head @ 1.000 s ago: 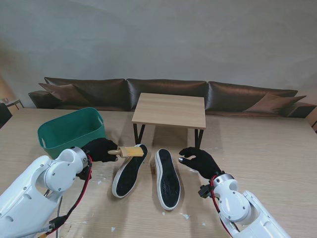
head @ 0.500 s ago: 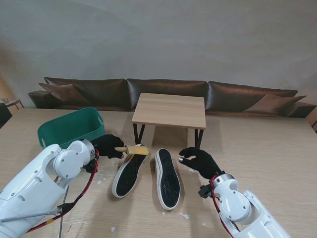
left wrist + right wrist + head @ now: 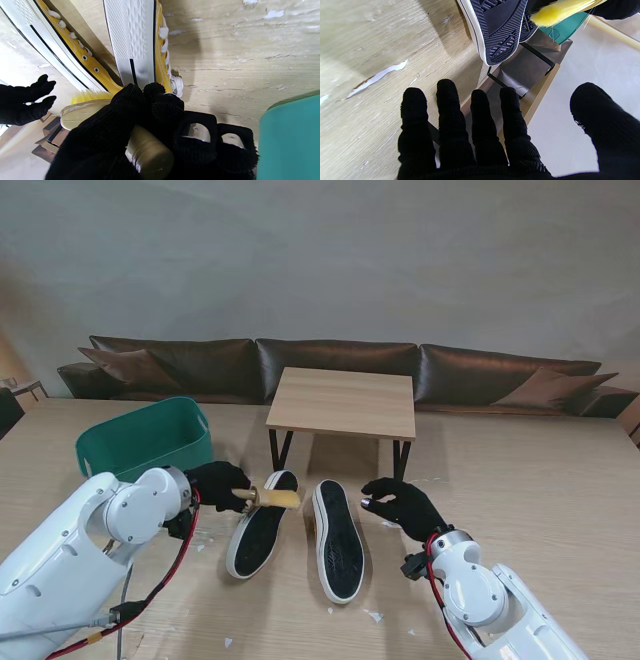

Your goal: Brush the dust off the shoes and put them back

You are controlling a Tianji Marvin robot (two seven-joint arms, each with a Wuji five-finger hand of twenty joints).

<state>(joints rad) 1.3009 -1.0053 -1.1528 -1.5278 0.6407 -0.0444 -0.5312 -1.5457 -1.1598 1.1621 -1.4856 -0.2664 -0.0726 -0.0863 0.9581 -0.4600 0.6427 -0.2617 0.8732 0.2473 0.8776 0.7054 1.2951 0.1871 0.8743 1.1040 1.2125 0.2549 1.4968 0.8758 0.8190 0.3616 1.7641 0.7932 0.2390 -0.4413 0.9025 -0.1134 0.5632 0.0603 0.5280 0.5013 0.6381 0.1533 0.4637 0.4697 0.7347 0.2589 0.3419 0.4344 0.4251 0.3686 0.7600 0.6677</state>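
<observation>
Bench (image 3: 560, 480): we see a light wood-grain top carrying every item listed here, with pale flecks scattered on it.
Sofa (image 3: 340, 365): dark brown, along the far wall behind the bench.
Small table (image 3: 343, 402): wooden top on black legs, standing on the bench just beyond the heel ends of the shoes.
Green bin (image 3: 146, 443): on our left, farther from us than the left hand and close beside it.
Right shoe (image 3: 337, 538): sole up, black tread with a white rim, lying lengthwise between the two hands; the left wrist view shows its yellow upper and white laces turned towards the bench.
Left shoe (image 3: 258, 525): sole up, angled, just beside the right shoe and apart from it; its far end lies under the brush head.
Left hand (image 3: 218, 483): black-gloved, fingers (image 3: 155, 100) clamped round the wooden handle of the brush.
Right hand (image 3: 405, 503): black-gloved, fingers (image 3: 450, 105) spread apart, holding nothing, just right of the right shoe; it does not touch the bench.
Brush (image 3: 272, 498): wooden back, yellow bristles pointing down at the far end of the left shoe's sole; we cannot confirm contact.
</observation>
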